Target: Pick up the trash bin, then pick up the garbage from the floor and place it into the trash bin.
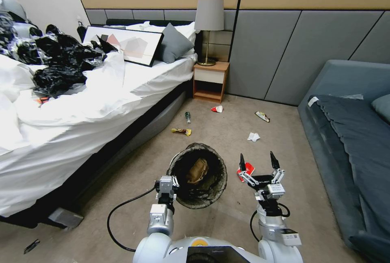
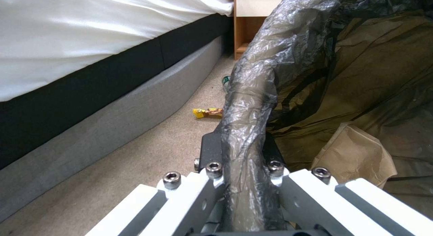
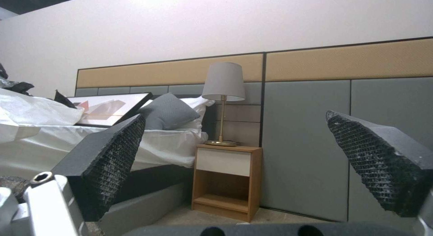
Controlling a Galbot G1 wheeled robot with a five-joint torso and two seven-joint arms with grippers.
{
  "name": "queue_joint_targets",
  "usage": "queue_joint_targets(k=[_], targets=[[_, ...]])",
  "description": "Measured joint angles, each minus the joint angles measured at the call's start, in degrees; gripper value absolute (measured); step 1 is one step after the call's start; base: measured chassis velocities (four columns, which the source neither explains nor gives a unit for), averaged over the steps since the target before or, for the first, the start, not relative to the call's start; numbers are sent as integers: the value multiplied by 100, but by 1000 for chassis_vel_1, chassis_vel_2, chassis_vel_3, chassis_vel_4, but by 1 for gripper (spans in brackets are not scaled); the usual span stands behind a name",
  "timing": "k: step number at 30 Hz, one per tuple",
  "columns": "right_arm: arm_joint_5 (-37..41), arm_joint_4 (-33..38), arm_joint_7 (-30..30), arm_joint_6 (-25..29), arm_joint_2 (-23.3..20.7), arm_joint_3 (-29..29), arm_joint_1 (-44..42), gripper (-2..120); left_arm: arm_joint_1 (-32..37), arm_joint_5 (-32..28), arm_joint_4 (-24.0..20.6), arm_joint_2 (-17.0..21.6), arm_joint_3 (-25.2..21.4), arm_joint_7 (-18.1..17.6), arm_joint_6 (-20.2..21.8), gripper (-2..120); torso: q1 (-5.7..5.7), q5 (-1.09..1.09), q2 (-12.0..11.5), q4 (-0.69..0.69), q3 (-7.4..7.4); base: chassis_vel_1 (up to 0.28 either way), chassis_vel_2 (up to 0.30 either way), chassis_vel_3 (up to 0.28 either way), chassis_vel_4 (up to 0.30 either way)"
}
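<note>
1. While the left gripper [image 2: 243, 161] is clenched on the liner-wrapped rim of the small round white plastic trash bin with its dark bag [image 1: 198, 175], the bin sits straight ahead of that pincer, mouth facing up, a tan crumpled paper piece [image 1: 197, 170] lying inside it.
2. Just beside the bin, on its far side from the left pincer, the right gripper [image 1: 260, 162] hovers released, its two black fingers spread wide and pointing away from the robot.
3. Directly under the right pincer's left finger lies a red-and-white wrapper [image 1: 246, 171] on the beige carpet [image 1: 227, 129].
4. Farther out from that pincer are a white tissue wad [image 1: 253, 136], a second red-and-white wrapper [image 1: 217, 109] and a striped snack packet [image 1: 262, 116] near the wooden nightstand [image 1: 210, 81].
5. Ahead of the left pincer, beyond the bin, lie a yellow snack wrapper [image 2: 207, 112] and a small green-capped bottle [image 1: 187, 117] by the bed [image 1: 122, 92].
6. By my judgement the bin step is done and litter collecting is in hand.
7. The next move calls for lowering the open right pincer onto the nearest wrapper and pinching it flat against the carpet, with the bin kept close.
</note>
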Motion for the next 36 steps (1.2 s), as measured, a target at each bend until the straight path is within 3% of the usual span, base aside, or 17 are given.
queue_joint_targets(k=[19,36], targets=[[27,-75,-77,123,0,14,23,100,1,4,26,-3,4,-1,0,0,1,0,0,-1,1,-135,133,136,-134],[2,-103,-178,251,0,46,73,100,5,35,33,-7,8,2,-8,0,1,0,0,0,0,-16,13,20,-10]])
